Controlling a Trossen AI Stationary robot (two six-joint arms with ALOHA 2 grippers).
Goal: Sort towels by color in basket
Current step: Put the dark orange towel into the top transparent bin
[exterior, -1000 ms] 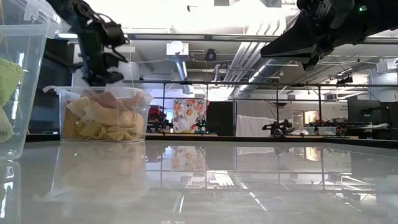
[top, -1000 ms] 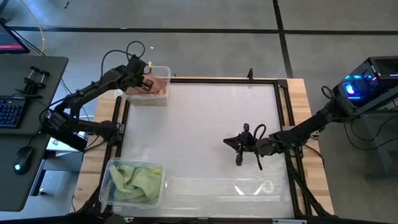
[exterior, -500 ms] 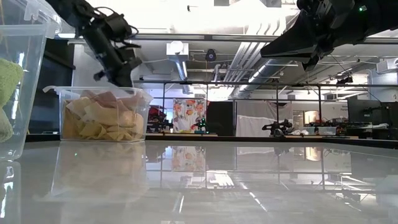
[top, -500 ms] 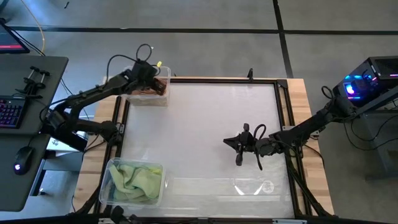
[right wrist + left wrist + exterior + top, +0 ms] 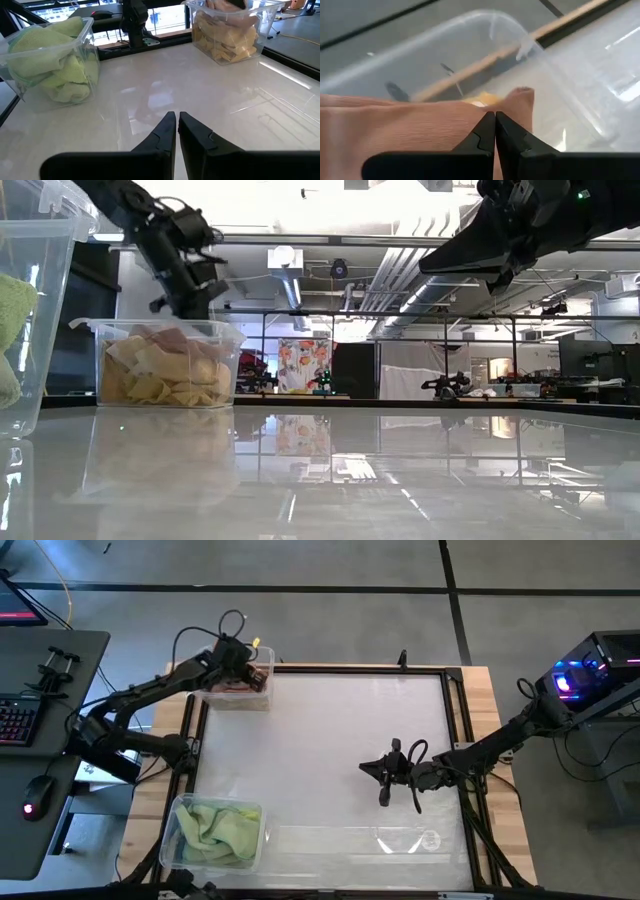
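Note:
A clear bin [image 5: 240,700] at the table's far left holds salmon pink and mustard yellow towels [image 5: 165,365]. My left gripper [image 5: 495,116] is shut and slants down over this bin [image 5: 195,310], its tips at the top salmon towel [image 5: 420,135]. A second clear bin at the near left [image 5: 176,840] holds light green towels [image 5: 218,828]. My right gripper [image 5: 368,769] hangs shut above the table's middle right, with nothing between its fingers [image 5: 177,117]. My left gripper's shut fingertips stand right over the top salmon towel's far edge [image 5: 517,100], coming slanting down from above. I cannot tell whether they touch the cloth. Nothing shows between the fingers.
A clear plastic piece [image 5: 402,838] lies near the table's front edge, right of the middle. The white tabletop [image 5: 320,730] has a dark raised frame around it. A desk with a keyboard and mouse [image 5: 30,740] stands off the table's left side.
My left gripper has moved a little toward the table's right edge above the far bin and has tipped up from pointing steeply down to a slant. It is moving now.

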